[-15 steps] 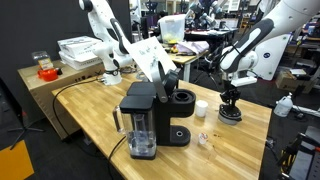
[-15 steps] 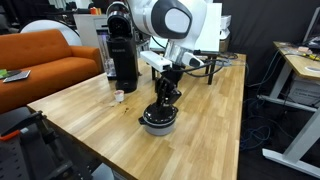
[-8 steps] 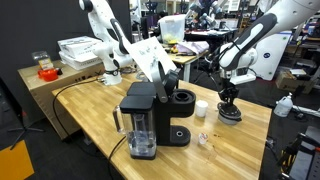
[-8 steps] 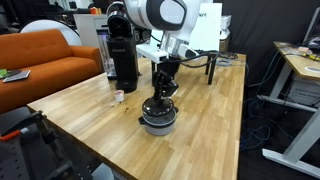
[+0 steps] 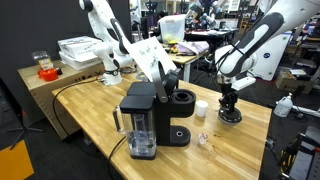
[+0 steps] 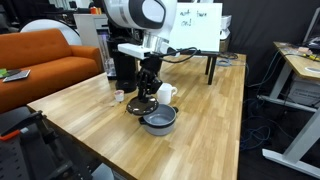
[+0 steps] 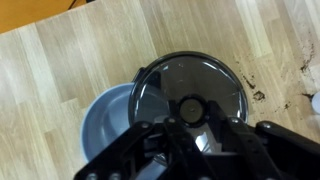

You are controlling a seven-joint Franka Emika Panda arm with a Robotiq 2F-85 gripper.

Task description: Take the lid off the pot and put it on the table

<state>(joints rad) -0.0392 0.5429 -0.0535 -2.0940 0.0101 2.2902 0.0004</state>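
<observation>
**Claw grips the lid by its knob, off the pot and partly beside it**

The claw (image 7: 188,118) is closed on the small knob (image 7: 188,108) at the middle of the lid (image 7: 200,75), one finger on each side, so the dark round lid hangs flat under it. In the wrist view the lid covers much of the pot (image 7: 100,120), whose greyish inside shows only at the left. In an exterior view the lid (image 6: 141,106) sits just left of the pot (image 6: 160,123), low over the light wood table (image 6: 90,120); whether it touches the wood I cannot tell. A white cup (image 6: 166,93) stands just beyond the pot, on the far side. The black coffee machine (image 6: 123,55) stands farther back and to the left.
</observation>
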